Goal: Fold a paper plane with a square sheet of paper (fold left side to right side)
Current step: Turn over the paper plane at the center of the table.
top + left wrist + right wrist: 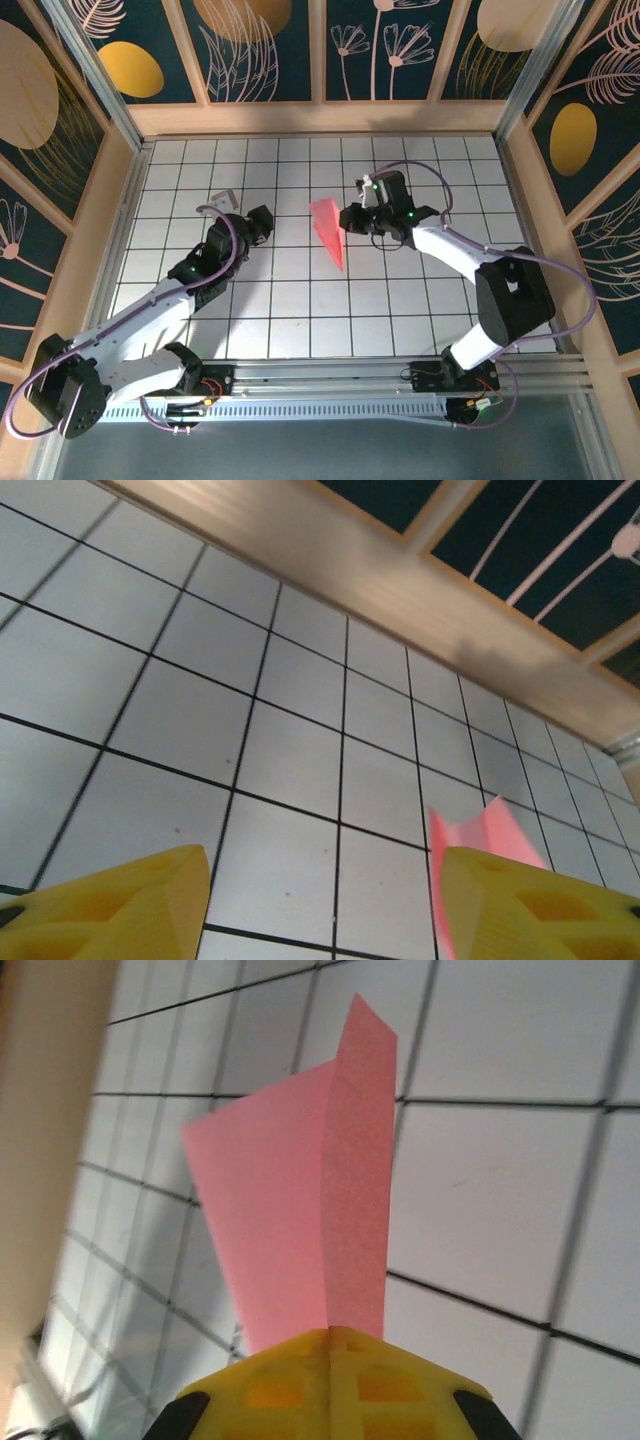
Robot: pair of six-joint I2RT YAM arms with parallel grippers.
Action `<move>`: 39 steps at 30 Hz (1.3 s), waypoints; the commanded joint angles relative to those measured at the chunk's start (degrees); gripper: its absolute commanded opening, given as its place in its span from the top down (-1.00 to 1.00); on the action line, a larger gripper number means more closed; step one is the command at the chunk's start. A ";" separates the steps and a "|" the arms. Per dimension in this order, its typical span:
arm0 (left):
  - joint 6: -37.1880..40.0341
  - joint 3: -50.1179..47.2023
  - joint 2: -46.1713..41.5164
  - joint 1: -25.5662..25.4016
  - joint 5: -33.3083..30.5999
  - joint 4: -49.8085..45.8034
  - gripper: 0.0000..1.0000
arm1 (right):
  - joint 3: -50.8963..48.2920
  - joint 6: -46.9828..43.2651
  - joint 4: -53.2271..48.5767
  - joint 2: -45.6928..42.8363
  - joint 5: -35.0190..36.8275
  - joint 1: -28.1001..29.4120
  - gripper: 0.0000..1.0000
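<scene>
Well, the right gripper (pixel 330 1338) has its two yellow fingers (pixel 280 1390) pressed tight together, and one end of the paper plane (pixel 300 1200) is pinched between them. I think it squeezes there so the folded layers stay flat and do not spring open. The pink paper sticks out ahead of that grip, with one flap standing a bit higher than the other along a crease.

From above, the plane is a slim pink wedge in the middle of the white tiled table (pixel 250 300). Its sharp tip points toward the bottom ends of the arms. I cannot tell if the tip rests on the tiles or hangs just over them.

The left gripper (pixel 322 880) is to the left of the plane, near it but not touching. Its fingers are apart with nothing between them, just tiles. A bit of pink peeks out beside one finger, not in the gap. I think it stands open so it can come in and help press. The folding looks nearly done.
</scene>
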 commanded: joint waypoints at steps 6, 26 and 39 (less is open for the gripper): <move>0.76 -1.86 -3.69 0.32 -6.16 -2.66 -0.25 | -9.03 12.13 28.35 8.91 -10.56 0.12 1.00; -1.14 -1.09 4.78 0.38 -0.74 0.45 -0.33 | -12.95 5.16 19.85 10.14 -1.09 -1.88 0.88; -0.71 0.51 8.37 0.60 2.42 2.21 -0.38 | -11.08 1.70 12.33 4.77 3.82 -1.48 0.38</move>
